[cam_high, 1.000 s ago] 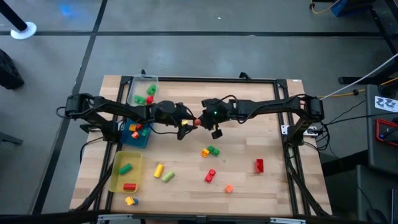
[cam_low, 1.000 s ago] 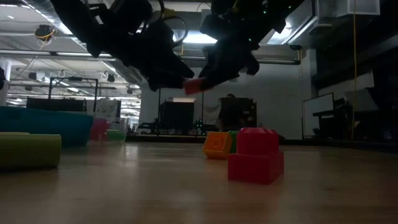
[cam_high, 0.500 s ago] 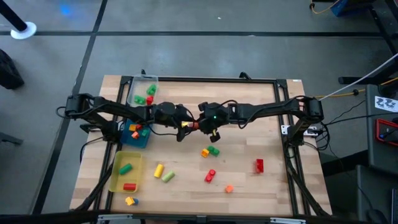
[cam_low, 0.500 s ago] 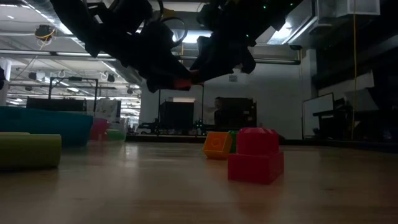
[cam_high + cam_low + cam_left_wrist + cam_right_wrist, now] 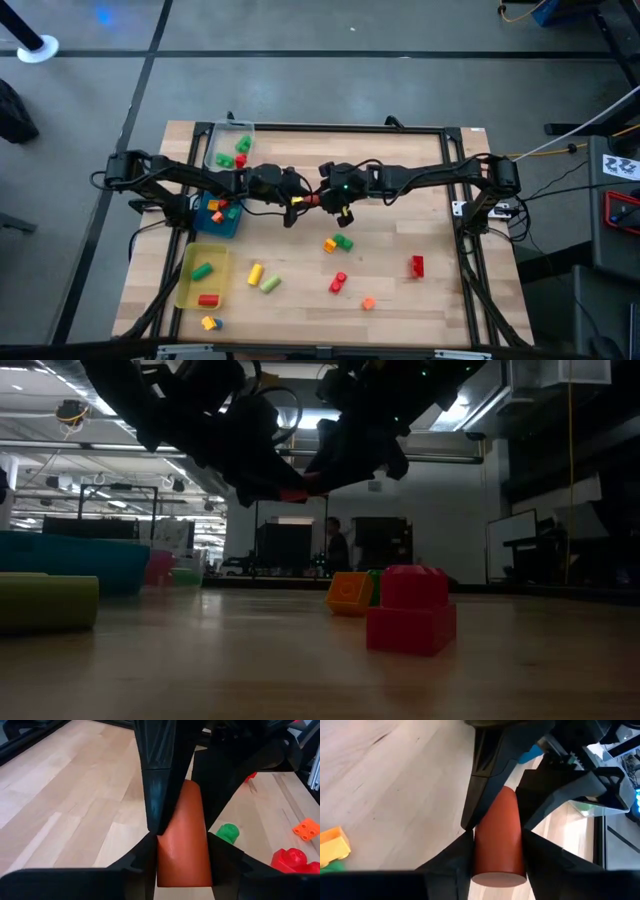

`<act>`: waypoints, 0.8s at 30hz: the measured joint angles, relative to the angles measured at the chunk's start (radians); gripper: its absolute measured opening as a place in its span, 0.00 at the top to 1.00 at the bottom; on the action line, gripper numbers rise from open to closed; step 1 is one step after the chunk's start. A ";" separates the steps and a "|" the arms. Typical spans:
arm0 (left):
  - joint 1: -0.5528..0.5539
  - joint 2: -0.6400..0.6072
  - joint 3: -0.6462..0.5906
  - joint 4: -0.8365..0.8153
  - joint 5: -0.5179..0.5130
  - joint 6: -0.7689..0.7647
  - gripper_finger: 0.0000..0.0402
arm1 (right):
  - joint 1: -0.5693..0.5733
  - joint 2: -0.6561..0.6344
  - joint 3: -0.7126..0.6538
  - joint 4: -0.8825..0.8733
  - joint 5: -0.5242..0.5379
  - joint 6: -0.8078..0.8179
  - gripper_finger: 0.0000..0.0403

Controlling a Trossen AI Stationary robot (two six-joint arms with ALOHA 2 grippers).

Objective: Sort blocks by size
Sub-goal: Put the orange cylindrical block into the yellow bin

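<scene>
A red cylinder block hangs in mid-air over the table's middle, between my two grippers. It also shows in the left wrist view, the right wrist view and the low view. My left gripper comes at it from the left and is shut on it. My right gripper comes from the right and is opening around its other end. Other blocks lie loose on the table: an orange and green pair, a red brick, and yellow and green cylinders. My left gripper pinches one end of the red cylinder between its two fingers, which lie along it, about level, from the table's left. The cylinder is clear of the table. My right gripper has the cylinder's other end loosely between its two fingers, about level, from the table's right, fingers along it.
A clear tray, a blue tray and a yellow tray stand in a row at the table's left, each with blocks in it. More blocks lie toward the near edge. Bare wood lies at the far right.
My right gripper has stayed close to my left gripper, and its fingers now stand around the free end of the red cylinder. The cylinder has stayed in the air, and my left gripper has shut on it.
</scene>
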 joint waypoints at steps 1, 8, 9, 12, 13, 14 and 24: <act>0.000 0.000 0.000 0.000 0.001 0.000 0.71 | 0.001 0.000 0.000 0.001 0.001 0.000 0.59; 0.002 -0.010 0.000 -0.008 0.003 0.003 0.71 | 0.000 0.000 0.000 0.010 0.007 0.001 0.42; 0.002 -0.022 0.000 -0.025 0.000 0.003 0.71 | 0.000 0.000 0.000 0.010 0.005 0.002 0.39; 0.002 -0.074 0.000 -0.097 0.014 -0.020 0.71 | 0.001 -0.009 0.001 -0.016 0.000 0.001 0.35; 0.002 -0.099 0.000 -0.141 0.034 -0.034 0.71 | 0.001 -0.015 0.011 -0.050 0.001 0.000 0.34; 0.002 -0.127 0.000 -0.191 0.059 -0.054 0.71 | 0.001 -0.018 0.029 -0.083 0.007 0.000 0.33; -0.059 -0.464 0.000 -0.765 0.483 -0.433 0.69 | 0.000 -0.039 0.267 -0.569 0.062 -0.091 0.33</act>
